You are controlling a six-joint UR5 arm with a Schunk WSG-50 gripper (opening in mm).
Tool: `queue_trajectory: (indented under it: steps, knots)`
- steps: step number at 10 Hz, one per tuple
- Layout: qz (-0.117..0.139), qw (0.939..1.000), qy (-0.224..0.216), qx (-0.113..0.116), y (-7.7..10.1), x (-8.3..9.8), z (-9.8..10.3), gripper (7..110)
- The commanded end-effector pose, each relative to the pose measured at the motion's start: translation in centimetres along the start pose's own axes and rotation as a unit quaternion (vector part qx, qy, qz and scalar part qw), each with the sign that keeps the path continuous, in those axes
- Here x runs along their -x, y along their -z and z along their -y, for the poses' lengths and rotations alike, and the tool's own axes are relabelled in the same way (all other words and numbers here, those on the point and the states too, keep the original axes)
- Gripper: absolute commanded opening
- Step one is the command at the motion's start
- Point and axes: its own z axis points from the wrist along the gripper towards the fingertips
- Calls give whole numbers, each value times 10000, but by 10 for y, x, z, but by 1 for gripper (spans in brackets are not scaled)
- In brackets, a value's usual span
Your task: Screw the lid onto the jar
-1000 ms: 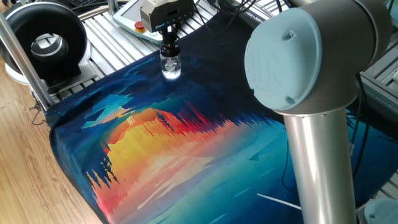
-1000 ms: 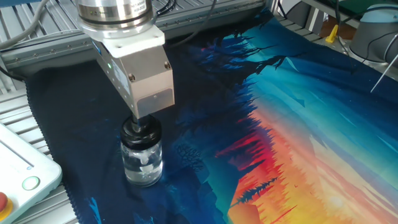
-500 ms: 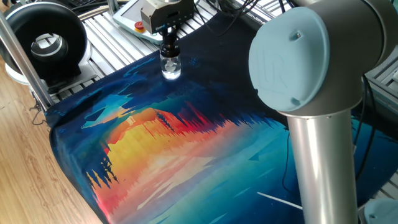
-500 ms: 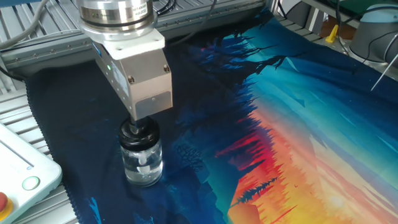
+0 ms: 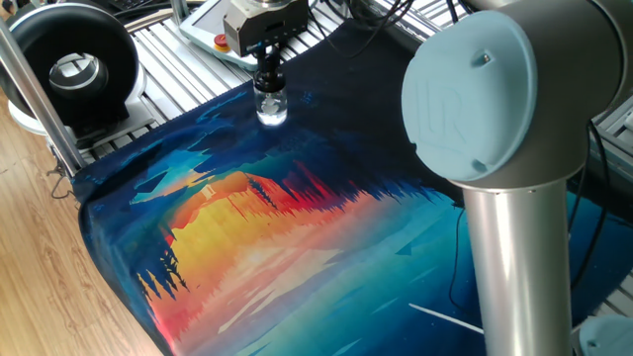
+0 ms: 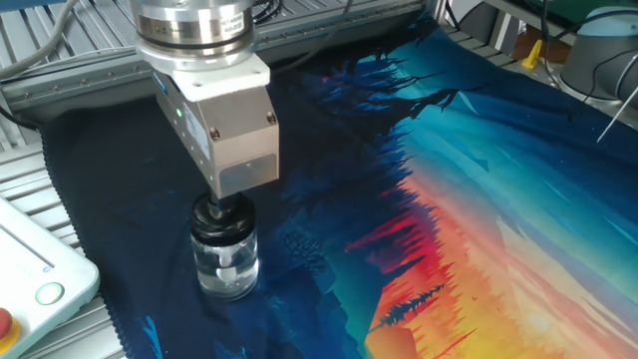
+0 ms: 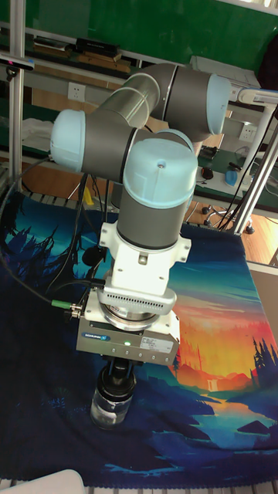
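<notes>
**Gripper on the lid atop the jar, wrist slightly turned**

A small clear glass jar [image 6: 228,267] stands upright on the dark blue part of a printed cloth [image 6: 478,199], near the far left corner of the mat in one fixed view [image 5: 271,105]. A black lid [image 6: 221,218] sits on the jar's neck. The gripper [image 6: 213,207] comes straight down from above, and its narrow black fingers [image 7: 117,371] are closed around the lid's top; the boxy gripper body hides most of the contact.

Compared with half a second and a second ago, the jar has stayed in the same spot on the cloth. The gripper body has turned a little about its upright axis: in the other fixed view its front face and screws have shifted to the right. In one fixed view, the big pale blue joint cap [image 5: 473,94] close to the camera has also moved slightly right.

A white pendant with a red button [image 6: 3,324] and a green button lies at the near left in the other fixed view. A large black ring-shaped device [image 5: 69,69] sits left of the cloth in one fixed view.
</notes>
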Motion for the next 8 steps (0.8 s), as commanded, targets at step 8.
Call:
queue_trajectory:
  steps: [8]
  knots:
    - [38, 10000, -44, 26, -6, -2, -3, 7]
